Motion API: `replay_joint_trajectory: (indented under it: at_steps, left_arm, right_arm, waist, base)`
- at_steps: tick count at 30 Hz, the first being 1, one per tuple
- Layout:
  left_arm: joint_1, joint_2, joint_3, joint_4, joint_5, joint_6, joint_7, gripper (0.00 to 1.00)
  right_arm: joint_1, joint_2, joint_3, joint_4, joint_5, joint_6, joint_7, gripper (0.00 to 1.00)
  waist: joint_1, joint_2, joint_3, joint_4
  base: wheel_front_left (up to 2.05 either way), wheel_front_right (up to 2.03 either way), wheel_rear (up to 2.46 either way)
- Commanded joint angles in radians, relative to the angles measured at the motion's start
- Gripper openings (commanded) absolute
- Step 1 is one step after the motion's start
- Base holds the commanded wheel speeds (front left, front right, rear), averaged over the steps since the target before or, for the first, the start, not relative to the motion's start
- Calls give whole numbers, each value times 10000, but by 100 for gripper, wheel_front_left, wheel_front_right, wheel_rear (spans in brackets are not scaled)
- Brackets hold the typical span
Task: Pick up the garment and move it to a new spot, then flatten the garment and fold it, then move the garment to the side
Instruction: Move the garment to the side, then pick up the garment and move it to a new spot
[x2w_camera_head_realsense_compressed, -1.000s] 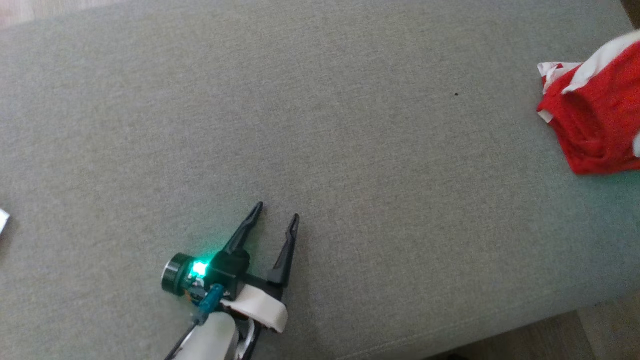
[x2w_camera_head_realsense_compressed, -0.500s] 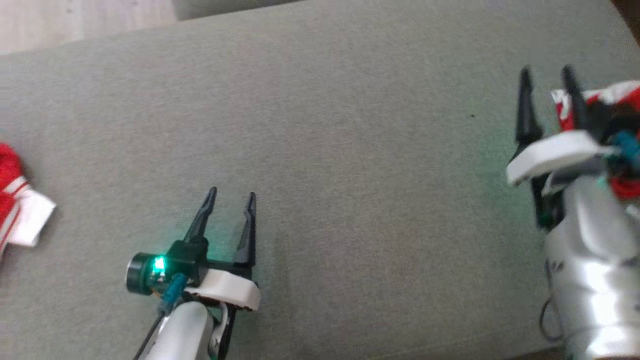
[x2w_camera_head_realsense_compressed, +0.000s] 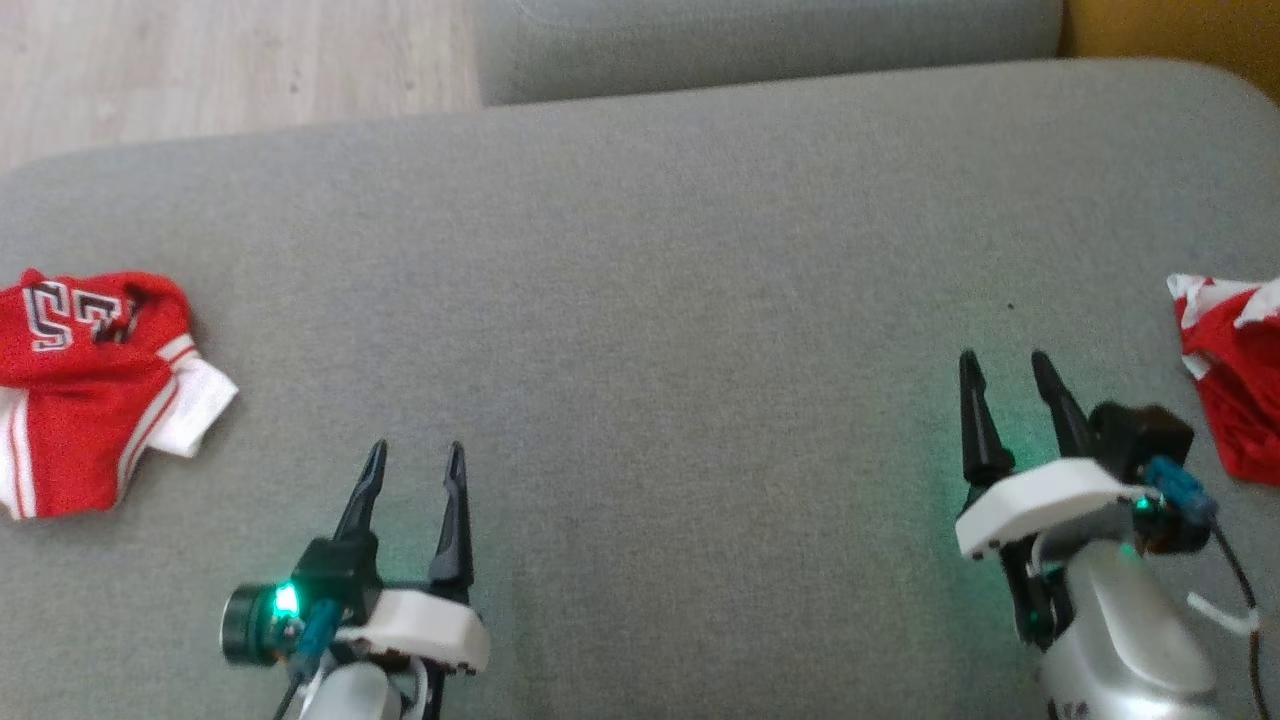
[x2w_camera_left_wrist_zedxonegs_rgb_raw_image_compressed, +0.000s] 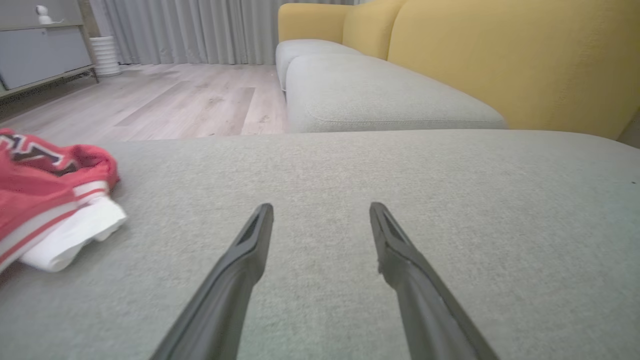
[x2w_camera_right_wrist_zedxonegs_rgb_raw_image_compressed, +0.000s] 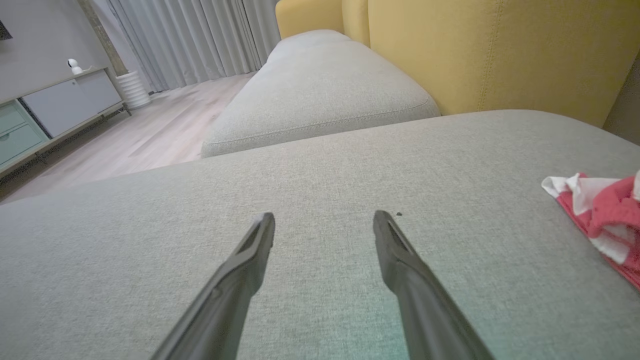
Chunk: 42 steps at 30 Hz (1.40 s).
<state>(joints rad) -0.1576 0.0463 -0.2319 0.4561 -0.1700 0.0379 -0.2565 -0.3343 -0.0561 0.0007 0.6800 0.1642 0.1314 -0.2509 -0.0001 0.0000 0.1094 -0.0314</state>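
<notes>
A crumpled red and white garment (x2w_camera_head_realsense_compressed: 85, 390) with a number print lies at the left end of the grey cushion (x2w_camera_head_realsense_compressed: 650, 300); in the left wrist view this garment (x2w_camera_left_wrist_zedxonegs_rgb_raw_image_compressed: 45, 190) sits left of the fingers. Another crumpled red and white garment (x2w_camera_head_realsense_compressed: 1235, 390) lies at the right edge and also shows in the right wrist view (x2w_camera_right_wrist_zedxonegs_rgb_raw_image_compressed: 605, 220). My left gripper (x2w_camera_head_realsense_compressed: 417, 450) is open and empty over bare cushion, right of the left garment (x2w_camera_left_wrist_zedxonegs_rgb_raw_image_compressed: 321, 209). My right gripper (x2w_camera_head_realsense_compressed: 1003, 358) is open and empty too, left of the right garment and apart from it (x2w_camera_right_wrist_zedxonegs_rgb_raw_image_compressed: 324, 217).
A second grey cushion (x2w_camera_left_wrist_zedxonegs_rgb_raw_image_compressed: 375, 95) adjoins the far side, with a yellow backrest (x2w_camera_right_wrist_zedxonegs_rgb_raw_image_compressed: 500, 50) behind it. Wooden floor (x2w_camera_head_realsense_compressed: 230, 60) lies beyond the far left edge. A grey cabinet (x2w_camera_right_wrist_zedxonegs_rgb_raw_image_compressed: 60, 105) and curtains (x2w_camera_left_wrist_zedxonegs_rgb_raw_image_compressed: 190, 30) stand further off.
The head view has swung, bringing the left garment and the far cushion into sight. The right gripper has come into view and drawn back from the right garment, which lies loose.
</notes>
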Motion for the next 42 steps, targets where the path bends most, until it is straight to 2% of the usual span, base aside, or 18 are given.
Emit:
replay_joint_trajectory:
  at_steps: [1,12,25,29,32,36,37,42]
  left_arm:
    - [-14,39,393,-189,-86,84,-53,100]
    - [785,39,673,-348,-144,241,-53,100]
    - [1003,39,876,-566,-105,271,-53,100]
    - [935,39,836,-564,-178,277,-53,100]
    - [864,39,848,-576,-304,343,-53,100]
    - [838,39,830,-483,-302,348,-53,100]
    - [887,39,974,-474,-304,394,-53,100]
    - [1035,39,1379,-395,-203,298,-53,100]
  right_arm:
    - [-10,55,304,-367,141,-7,-108,100]
    - [757,57,787,-350,436,-7,-108,100]
    - [968,58,1065,-272,509,-7,-108,100]
    - [966,58,1149,-262,480,-7,-108,100]
    - [1001,58,1241,-236,481,-7,-108,100]
    - [1051,58,1424,-280,504,-7,-108,100]
    - [1055,58,1583,-326,533,-7,-108,100]
    - [962,58,2006,-380,579,-7,-109,100]
  waist:
    - [1,0,-337,162]
    - [1,0,-1047,317]
    - [1,0,-1152,409]
    - [1,0,-1091,631]
    - [1,0,-1029,1059]
    - [1,0,-934,2009]
    - [1,0,-871,2544]
    - [1,0,-679,3918]
  base:
    - [0,0,0]
    - [0,0,0]
    - [0,0,0]
    - [0,0,0]
    - [0,0,0]
    - [0,0,0]
    - [0,0,0]
    - [0,0,0]
